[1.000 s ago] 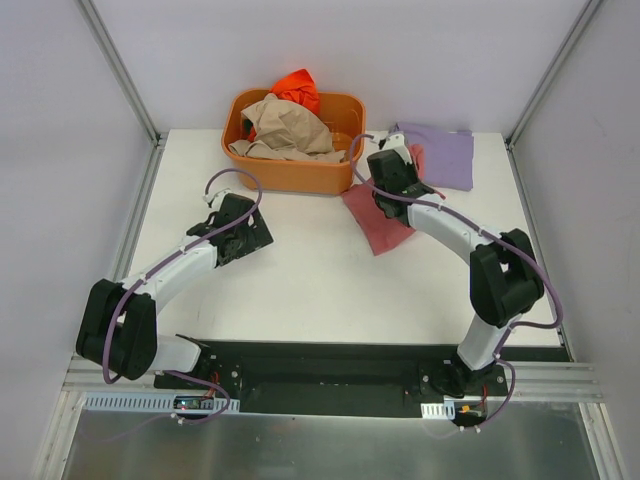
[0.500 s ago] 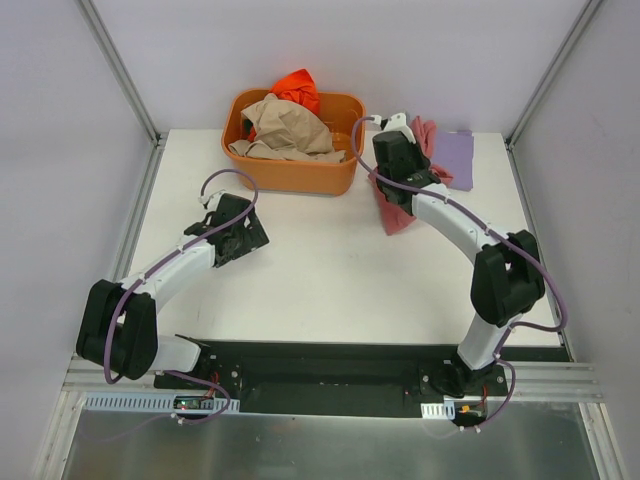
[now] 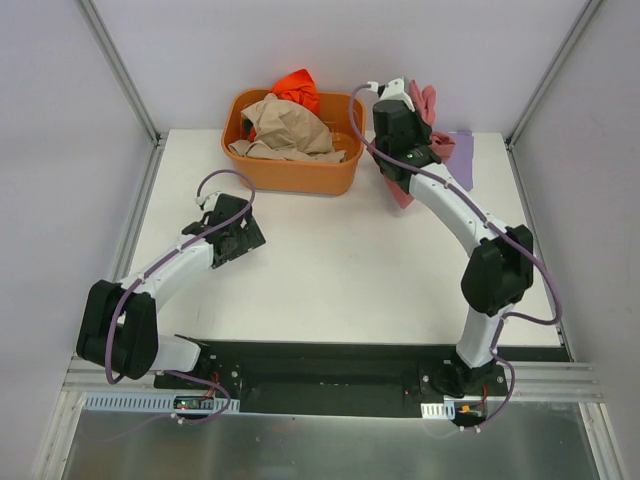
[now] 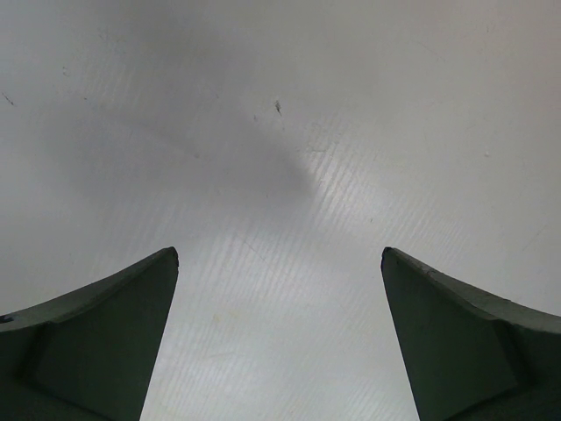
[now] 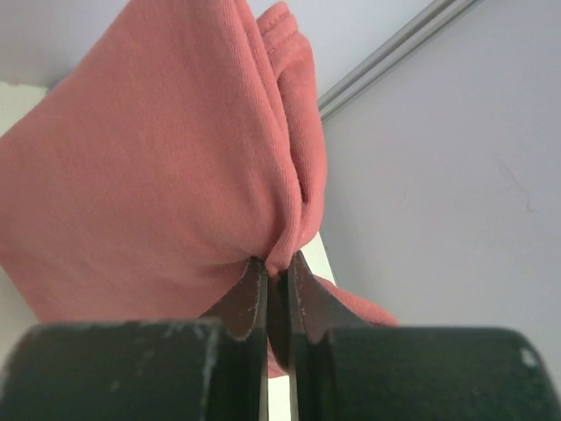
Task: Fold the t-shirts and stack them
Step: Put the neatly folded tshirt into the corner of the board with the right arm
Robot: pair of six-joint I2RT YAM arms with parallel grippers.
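My right gripper (image 3: 412,100) is shut on the dusty rose-red t-shirt (image 3: 403,190) and holds it lifted at the back right; cloth bunches above the jaws and hangs below the arm. In the right wrist view the shirt (image 5: 166,167) fills the left half, pinched at my gripper (image 5: 278,267). The lavender t-shirt (image 3: 458,158) lies flat on the table behind the arm, mostly hidden. A tan t-shirt (image 3: 287,128) and a bright orange t-shirt (image 3: 297,88) sit in the tub. My left gripper (image 3: 238,229) is open and empty over bare table (image 4: 280,263).
The rigid orange tub (image 3: 290,172) stands at the back centre of the white table (image 3: 320,270). Metal frame posts (image 3: 548,75) and grey walls close in the back corners. The black base plate (image 3: 330,365) runs along the near edge.
My right gripper has lifted the rose-red t-shirt off the table and carried it back and up, over the lavender shirt. The left arm has barely shifted.
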